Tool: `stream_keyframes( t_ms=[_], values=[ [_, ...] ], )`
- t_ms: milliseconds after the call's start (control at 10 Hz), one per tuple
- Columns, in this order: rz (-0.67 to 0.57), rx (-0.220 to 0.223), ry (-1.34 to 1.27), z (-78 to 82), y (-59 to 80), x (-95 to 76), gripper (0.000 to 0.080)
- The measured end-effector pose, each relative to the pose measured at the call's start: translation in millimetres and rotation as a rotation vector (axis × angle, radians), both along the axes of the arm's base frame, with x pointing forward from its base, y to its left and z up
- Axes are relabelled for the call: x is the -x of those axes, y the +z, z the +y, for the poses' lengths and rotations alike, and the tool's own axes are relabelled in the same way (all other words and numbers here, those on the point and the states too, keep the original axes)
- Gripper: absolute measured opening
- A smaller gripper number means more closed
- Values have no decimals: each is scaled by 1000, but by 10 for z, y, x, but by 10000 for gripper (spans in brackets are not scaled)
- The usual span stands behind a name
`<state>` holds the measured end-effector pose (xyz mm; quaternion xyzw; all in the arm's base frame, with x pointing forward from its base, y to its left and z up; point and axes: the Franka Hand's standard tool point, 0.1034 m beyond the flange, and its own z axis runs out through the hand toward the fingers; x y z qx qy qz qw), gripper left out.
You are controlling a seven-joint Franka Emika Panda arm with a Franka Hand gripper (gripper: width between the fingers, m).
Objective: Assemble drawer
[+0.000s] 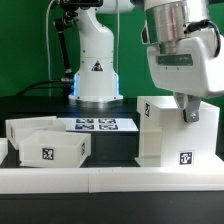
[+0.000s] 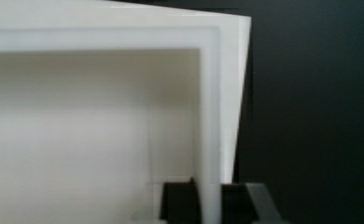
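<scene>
The tall white box casing (image 1: 177, 133) stands on the table at the exterior view's right, with a square tag on its front. My gripper (image 1: 189, 113) reaches down from above onto the top of its front wall. In the wrist view the fingers (image 2: 181, 200) sit on either side of the casing's thin front wall (image 2: 220, 120), shut on it. Two small open-top trays (image 1: 45, 142) stand side by side at the exterior view's left, the front one showing a tag.
The marker board (image 1: 105, 125) lies flat behind the parts, in front of the arm's white base (image 1: 96, 72). A long low white border rail (image 1: 110, 178) runs along the table's front edge.
</scene>
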<state>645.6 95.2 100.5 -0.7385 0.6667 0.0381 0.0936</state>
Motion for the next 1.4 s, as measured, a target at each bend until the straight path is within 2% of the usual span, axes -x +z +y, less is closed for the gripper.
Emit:
stream_keyframes(
  t_ms=[500, 600, 700, 800, 900, 1000, 1100, 1400],
  values=[
    [23, -7, 10, 4, -1, -15, 38],
    [21, -6, 23, 5, 0, -12, 228],
    [11, -1, 112, -1, 3, 33, 377],
    [4, 2, 164, 6, 24, 75, 377],
    [-2, 3, 202, 29, 47, 108, 560],
    [-8, 4, 237, 50, 75, 126, 560],
    [-13, 2, 269, 57, 147, 136, 630],
    [-71, 12, 371, -3, 436, 98, 646]
  ],
)
